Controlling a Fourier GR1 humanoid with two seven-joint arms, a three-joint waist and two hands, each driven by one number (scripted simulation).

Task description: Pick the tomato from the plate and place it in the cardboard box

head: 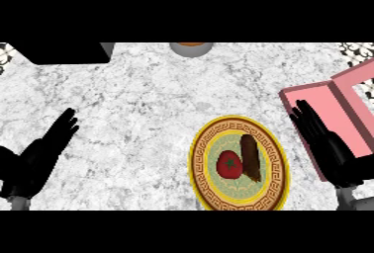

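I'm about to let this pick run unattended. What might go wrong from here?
1. The tomato lies right beside a dark brown food piece on the plate; closing fingers may catch or shove it.
2. The right hand already overlaps the pink box wall, so it might bump it.

Ahead of me the marbled white-grey counter [146, 99] fills the view. At its far left a black block [62, 52] lies, with a grey piece just beside its right edge. At the far middle I see a grey round cup [191, 48] with an orange top, partly cut off. Patterned tiles [355, 52] show in the far right corner.
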